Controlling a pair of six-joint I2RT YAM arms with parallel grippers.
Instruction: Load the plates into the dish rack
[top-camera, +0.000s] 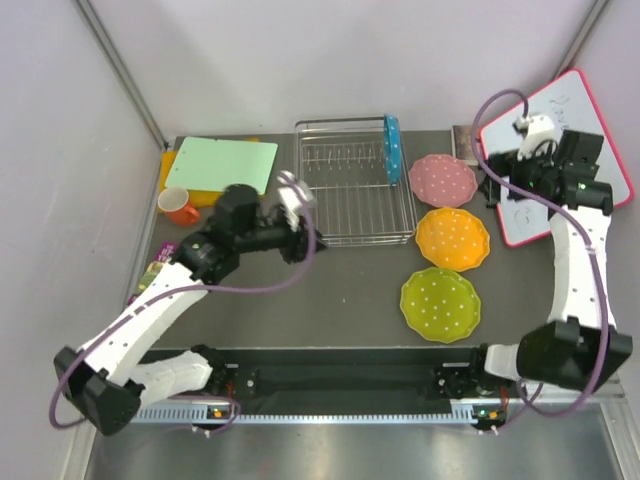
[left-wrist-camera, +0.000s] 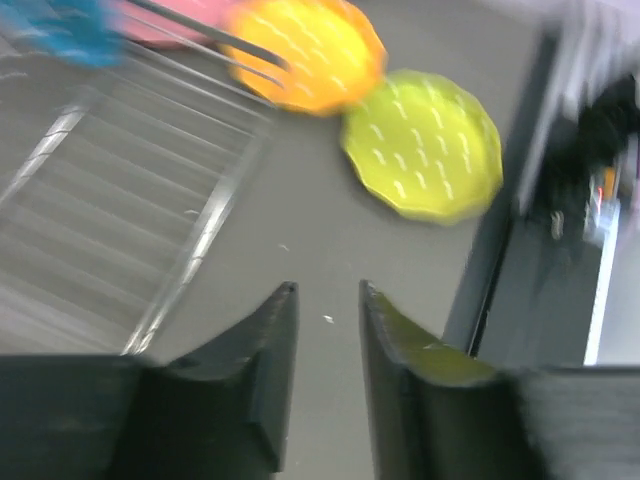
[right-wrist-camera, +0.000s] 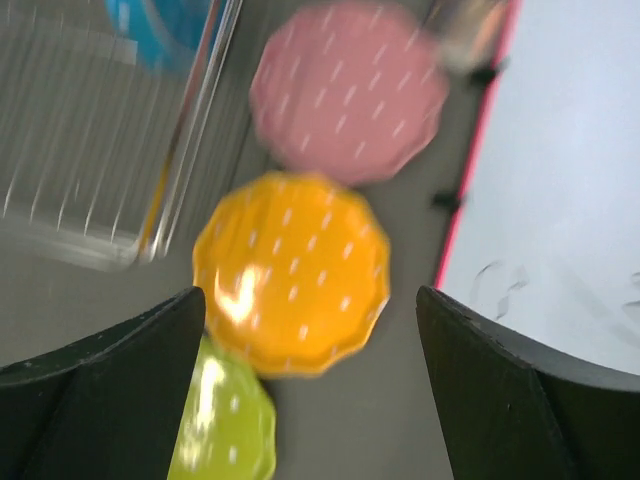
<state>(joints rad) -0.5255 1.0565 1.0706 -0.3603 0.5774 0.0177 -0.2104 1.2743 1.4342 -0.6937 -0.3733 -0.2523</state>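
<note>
On the desk (top-camera: 300, 310), three plates are laid flat beside the rack (top-camera: 350, 205), and a fourth is stood in it.
The blue plate (top-camera: 393, 148) is set on edge at the right end of the rack. To the right of the rack, the pink plate (top-camera: 443, 180), orange plate (top-camera: 452, 238) and yellow-green plate (top-camera: 440, 304) are ranged in a row, the pink farthest from the arm bases. The left end effector (left-wrist-camera: 328, 290) is seen by the rack's near left corner, jaws narrowed but parted, nothing grasped. The right end effector (right-wrist-camera: 310, 292) is released wide and empty, by the left edge of the whiteboard (top-camera: 525, 222).
</note>
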